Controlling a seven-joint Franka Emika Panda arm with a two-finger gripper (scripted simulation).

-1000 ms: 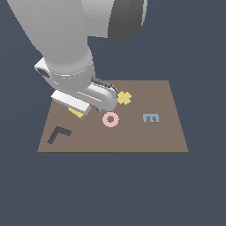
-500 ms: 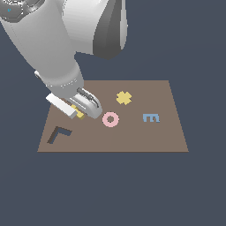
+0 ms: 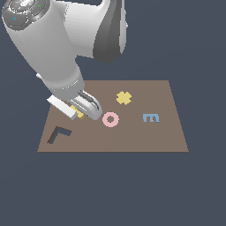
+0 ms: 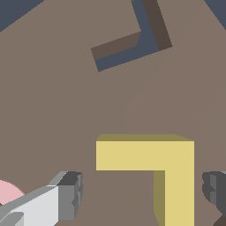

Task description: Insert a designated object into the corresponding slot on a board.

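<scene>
The flat yellow L-shaped block [image 4: 170,167] lies on the brown matte board [image 4: 53,110] between the spread, untouching fingers of the claw [image 4: 143,192]. The dark L-shaped recess [image 4: 132,39] sits well beyond the fingertips, and a pink ring [image 4: 9,194] lies just outside one finger.

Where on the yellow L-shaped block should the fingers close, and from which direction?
From straight above, closing across one thick arm of the yellow L-shaped block, which lies flat on the board. In the wrist view the gripper already straddles that arm, fingers apart on either side, its parallel faces suiting the pads.
</scene>
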